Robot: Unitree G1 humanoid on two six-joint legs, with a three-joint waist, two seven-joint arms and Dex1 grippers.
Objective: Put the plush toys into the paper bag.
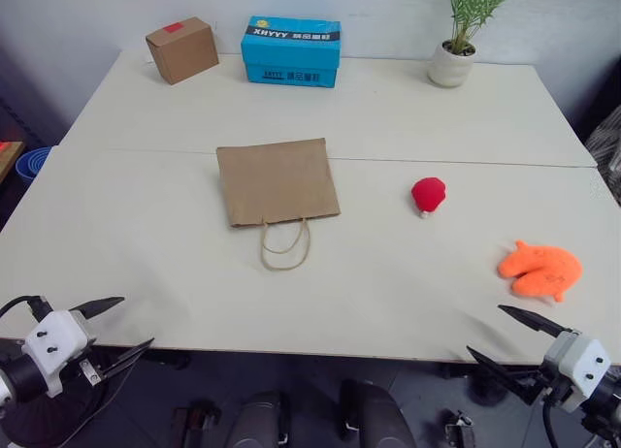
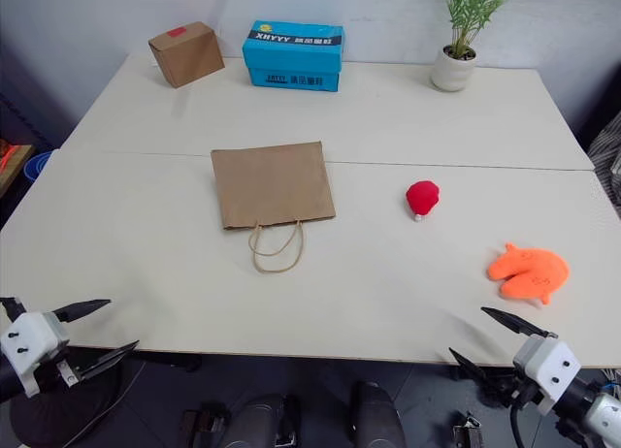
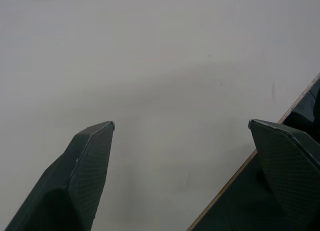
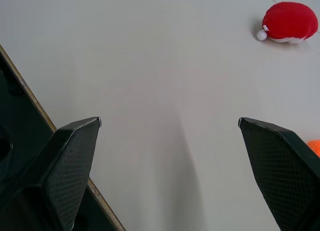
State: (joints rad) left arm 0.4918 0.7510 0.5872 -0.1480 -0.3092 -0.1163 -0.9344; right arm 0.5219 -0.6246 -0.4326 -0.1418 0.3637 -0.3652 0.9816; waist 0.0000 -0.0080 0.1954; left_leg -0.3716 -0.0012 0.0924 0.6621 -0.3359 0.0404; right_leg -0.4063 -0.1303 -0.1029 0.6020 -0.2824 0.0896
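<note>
Both hands hang spread and empty at the table's [image 1: 388, 109] near edge — left hand [image 1: 112, 324], right hand [image 1: 505, 334]. The paper bag [image 1: 277, 181] lies flat mid-table; the red plush [image 1: 428, 194] and orange plush [image 1: 539, 270] sit to its right. Both look soft and light — pinch their bulk. The right wrist view shows the red plush's pale tip.

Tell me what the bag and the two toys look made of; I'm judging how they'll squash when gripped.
Paper bag: matte brown kraft paper, lying flat, thin twisted loop handles. Red toy: apparently soft plush, rounded, no shine. Orange toy: likely plush too, flat with fuzzy edges.
</note>
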